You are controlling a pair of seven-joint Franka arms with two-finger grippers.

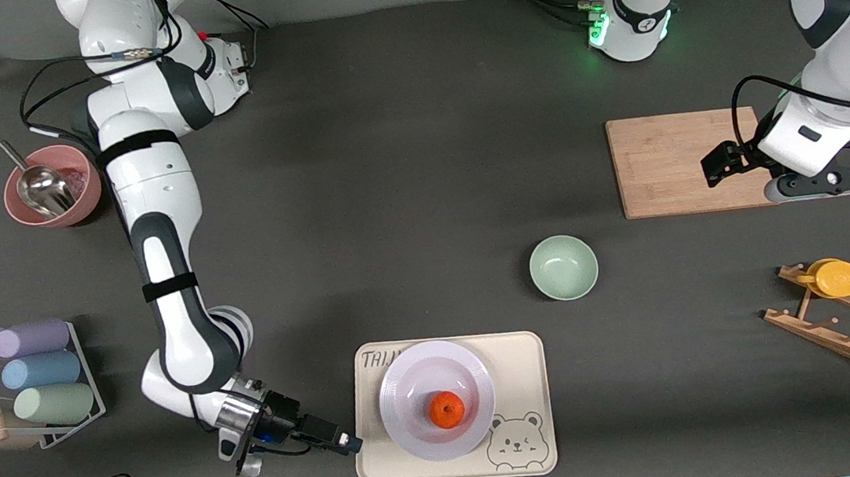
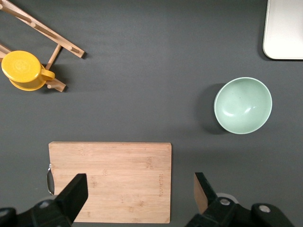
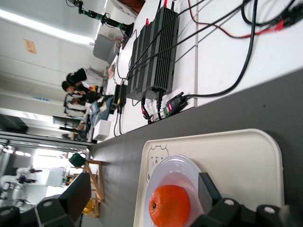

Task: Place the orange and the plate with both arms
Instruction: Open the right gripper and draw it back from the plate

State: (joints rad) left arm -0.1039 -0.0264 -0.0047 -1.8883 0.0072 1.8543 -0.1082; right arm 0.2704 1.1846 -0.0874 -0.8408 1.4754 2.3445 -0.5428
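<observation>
– Dark worktop (image 1: pixel 404 193): I see the orange (image 1: pixel 447 409) in the plate (image 1: pixel 436 400), on the tray (image 1: pixel 520 355).
– Right pincer (image 1: pixel 345 441) released beside it; left pincer (image 1: pixel 712 170) released over the board (image 1: pixel 662 164). Clipping the rim could roll the fruit.

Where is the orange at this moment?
The orange lies in the plate, which rests on the bear-printed tray, near the front camera; the open right gripper is beside the tray.
</observation>
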